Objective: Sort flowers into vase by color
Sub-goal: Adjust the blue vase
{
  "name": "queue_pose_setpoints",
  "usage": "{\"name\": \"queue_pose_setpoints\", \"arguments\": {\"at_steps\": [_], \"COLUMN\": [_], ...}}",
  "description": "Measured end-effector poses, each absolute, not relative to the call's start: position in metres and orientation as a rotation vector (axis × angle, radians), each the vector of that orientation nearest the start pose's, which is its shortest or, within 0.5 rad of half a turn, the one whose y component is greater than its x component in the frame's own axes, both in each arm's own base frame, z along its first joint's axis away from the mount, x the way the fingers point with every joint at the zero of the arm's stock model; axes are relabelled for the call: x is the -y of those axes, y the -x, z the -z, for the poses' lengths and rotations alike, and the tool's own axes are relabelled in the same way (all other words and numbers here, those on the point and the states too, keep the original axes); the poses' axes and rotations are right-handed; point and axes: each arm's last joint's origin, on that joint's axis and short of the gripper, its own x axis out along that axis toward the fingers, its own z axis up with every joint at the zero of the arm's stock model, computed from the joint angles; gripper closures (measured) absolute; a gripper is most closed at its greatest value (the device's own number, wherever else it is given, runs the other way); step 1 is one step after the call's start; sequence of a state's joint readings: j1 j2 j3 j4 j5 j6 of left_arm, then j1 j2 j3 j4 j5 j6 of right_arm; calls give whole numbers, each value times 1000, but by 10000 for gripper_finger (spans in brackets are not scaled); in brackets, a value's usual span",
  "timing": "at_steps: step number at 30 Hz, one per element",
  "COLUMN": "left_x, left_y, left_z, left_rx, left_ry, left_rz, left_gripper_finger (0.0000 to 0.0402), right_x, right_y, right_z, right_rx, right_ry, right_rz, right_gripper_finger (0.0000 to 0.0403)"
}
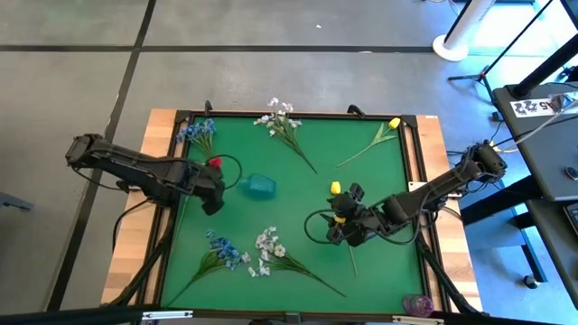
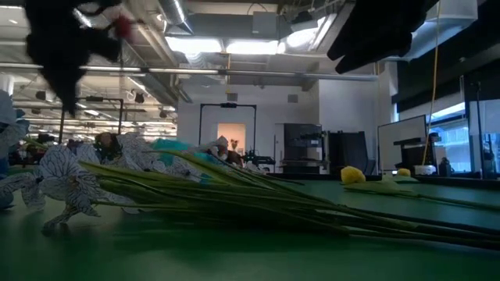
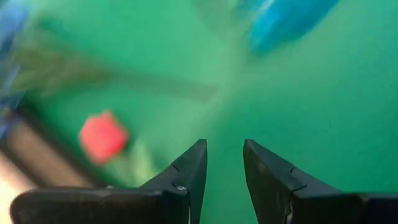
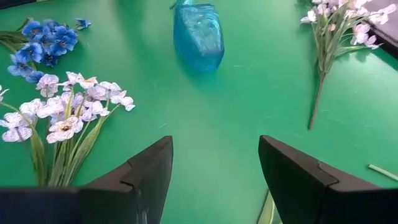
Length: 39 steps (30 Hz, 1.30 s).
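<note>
High view. Green mat (image 1: 298, 194) in a wooden frame. Blue vase (image 1: 259, 187) lies near the centre. Flowers spread around it: blue spray (image 1: 198, 134) and white spray (image 1: 282, 120) at the far edge, yellow tulip (image 1: 390, 126) far right, a second blue spray (image 1: 223, 247) and white spray (image 1: 268, 246) at the near edge. Left gripper (image 1: 213, 191) hovers just left of the vase, a red tulip (image 1: 215, 162) beside it. Right gripper (image 1: 339, 226) sits right of centre over a second yellow tulip (image 1: 335, 188) and its stem.

Low view. Stems and white blossoms lie flat across the foreground; both arms hang above as dark shapes. No people show in the room behind.

Left wrist view. Fingers (image 3: 186, 171) slightly apart, nothing between them; red tulip blurred beyond. Risk: with the view smeared, a grab may miss the thin stem or knock the vase.

Right wrist view. Fingers (image 4: 146, 168) wide apart, empty; vase, blue and white sprays ahead. Risk: a thin stem flat on the mat may slip out as the fingers close, or neighbouring sprays may snag.
</note>
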<state>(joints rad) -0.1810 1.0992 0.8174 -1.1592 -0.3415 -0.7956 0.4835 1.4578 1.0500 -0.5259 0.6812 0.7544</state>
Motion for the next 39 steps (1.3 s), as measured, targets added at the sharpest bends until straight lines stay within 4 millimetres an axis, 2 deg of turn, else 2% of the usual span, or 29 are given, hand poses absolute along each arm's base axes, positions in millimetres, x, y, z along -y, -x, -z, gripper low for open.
{"name": "queue_pose_setpoints", "arguments": {"at_steps": [3, 6, 15, 21, 26, 31, 36, 39], "left_x": [22, 21, 5, 1, -17, -36, -44, -48], "left_y": [-183, -191, -189, -196, -205, -204, -203, -202], "left_z": [-240, -243, -241, -234, -221, -220, -218, -209], "left_rx": [-1068, -1019, -1056, -969, -866, -840, -849, -804], "left_ry": [279, 295, 273, 251, 338, 406, 411, 422], "left_rz": [-535, -457, -531, -519, -479, -480, -471, -474], "left_gripper_finger": [301, 301, 301, 301, 301, 301, 301, 301], "right_x": [-120, -120, -121, -121, -121, -120, -120, -122], "right_y": [-268, -268, -267, -267, -267, -268, -268, -273], "right_z": [-251, -251, -251, -251, -251, -251, -252, -248], "right_rx": [-652, -658, -665, -669, -669, -668, -641, -633], "right_ry": [-200, -204, -200, -179, -179, -175, -139, -107], "right_rz": [453, 446, 435, 428, 428, 430, 454, 452], "right_gripper_finger": [166, 166, 166, 166, 166, 166, 165, 152]}}
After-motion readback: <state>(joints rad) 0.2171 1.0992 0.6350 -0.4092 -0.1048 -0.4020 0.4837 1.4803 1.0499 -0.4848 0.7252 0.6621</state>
